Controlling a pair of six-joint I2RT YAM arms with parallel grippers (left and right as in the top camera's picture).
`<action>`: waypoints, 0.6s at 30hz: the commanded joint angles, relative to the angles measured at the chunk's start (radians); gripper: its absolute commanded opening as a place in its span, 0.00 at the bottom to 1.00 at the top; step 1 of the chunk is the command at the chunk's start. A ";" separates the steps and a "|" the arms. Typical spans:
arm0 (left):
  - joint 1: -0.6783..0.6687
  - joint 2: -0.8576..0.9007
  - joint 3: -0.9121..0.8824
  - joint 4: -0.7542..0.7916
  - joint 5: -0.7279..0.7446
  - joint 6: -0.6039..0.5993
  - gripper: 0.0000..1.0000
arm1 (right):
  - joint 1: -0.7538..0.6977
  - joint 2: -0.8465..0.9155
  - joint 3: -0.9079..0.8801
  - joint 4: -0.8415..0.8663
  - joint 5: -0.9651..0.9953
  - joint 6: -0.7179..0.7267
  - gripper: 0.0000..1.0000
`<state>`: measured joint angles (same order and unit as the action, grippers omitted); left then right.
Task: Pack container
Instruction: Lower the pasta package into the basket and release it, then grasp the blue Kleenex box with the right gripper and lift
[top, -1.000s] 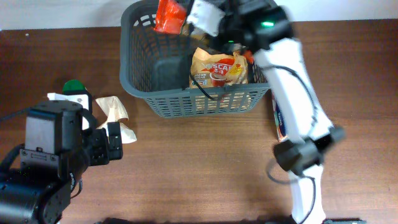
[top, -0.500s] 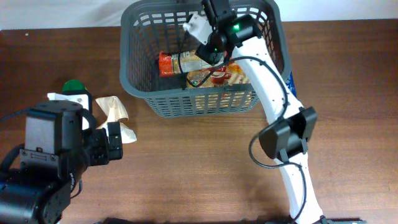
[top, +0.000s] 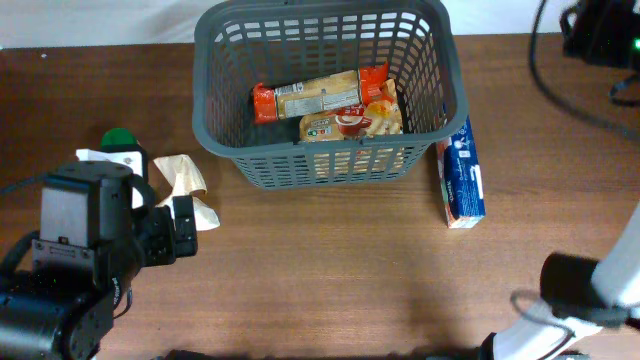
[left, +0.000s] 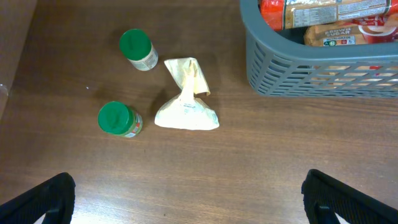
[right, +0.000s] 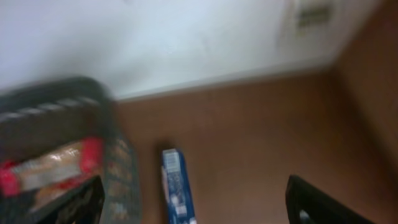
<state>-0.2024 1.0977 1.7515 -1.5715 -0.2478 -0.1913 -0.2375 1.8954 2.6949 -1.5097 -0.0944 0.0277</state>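
Note:
The container (top: 325, 165), a dark grey lattice basket, stands at the table's back middle. Inside lie a red-ended biscuit packet (top: 318, 94) and an orange snack pouch (top: 350, 122). In the blurred right wrist view my right gripper (right: 196, 208) is open and empty, high above the table to the right of the container (right: 62, 143), with a blue box (right: 176, 186) below it. My left gripper (left: 193, 208) is wide open over bare wood, well short of the container (left: 323, 62). Nothing is between its fingers.
Two green-lidded jars (left: 135, 50) (left: 116, 119) and a white pouch (left: 186, 106) lie on the table left of the basket. The blue box (top: 462, 172) lies against the basket's right side. My left arm (top: 90, 250) fills the front left corner; the right arm (top: 600, 30) is at the far right.
The right gripper let the red-ended packet go into the basket, opened, and swung up and away to the right. The left arm has not moved.

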 joint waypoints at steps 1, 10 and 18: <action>0.005 -0.004 0.003 -0.001 -0.011 -0.002 0.99 | -0.073 0.168 -0.164 -0.024 -0.146 0.055 0.81; 0.005 -0.004 0.003 -0.001 -0.011 -0.002 0.99 | 0.032 0.305 -0.599 0.123 -0.187 -0.006 0.84; 0.005 -0.004 0.003 -0.001 -0.011 -0.003 0.99 | 0.103 0.311 -0.965 0.363 -0.250 -0.020 0.78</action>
<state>-0.2024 1.0977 1.7515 -1.5719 -0.2481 -0.1913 -0.1539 2.2120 1.8198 -1.1828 -0.2974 0.0193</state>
